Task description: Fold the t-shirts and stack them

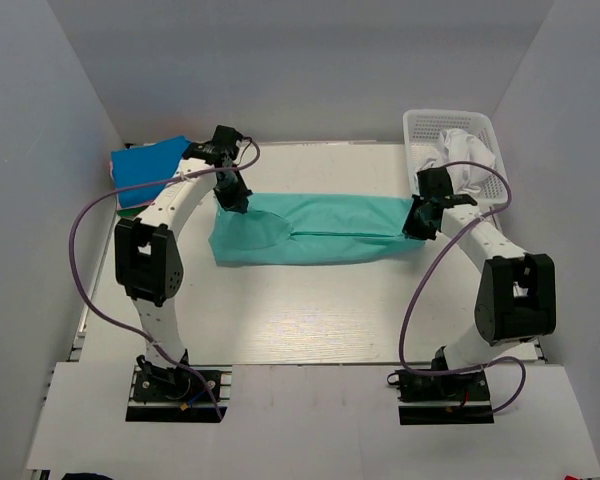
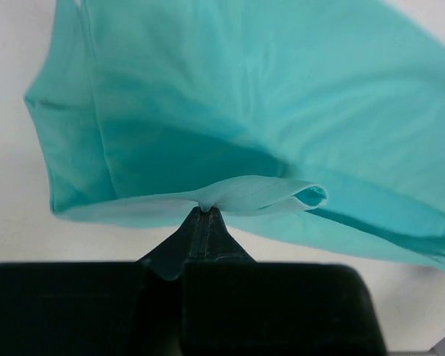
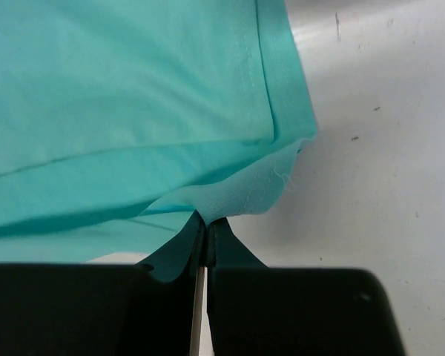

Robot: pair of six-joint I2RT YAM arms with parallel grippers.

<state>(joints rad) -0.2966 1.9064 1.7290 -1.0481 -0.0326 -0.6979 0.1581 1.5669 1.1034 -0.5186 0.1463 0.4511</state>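
A teal t-shirt [image 1: 310,230] lies stretched in a long folded band across the middle of the table. My left gripper [image 1: 233,200] is shut on its left end, pinching a fold of cloth [image 2: 208,202]. My right gripper [image 1: 417,222] is shut on its right end, pinching the hem corner [image 3: 208,216]. The teal cloth fills the top of the left wrist view [image 2: 267,111] and of the right wrist view [image 3: 126,104]. A folded blue t-shirt [image 1: 148,168] lies at the back left. White shirts [image 1: 467,160] sit in the basket at the back right.
A white plastic basket [image 1: 420,128] stands at the back right corner. Grey walls close in the table on the left, back and right. White table surface [image 1: 300,320] lies between the teal shirt and the arm bases.
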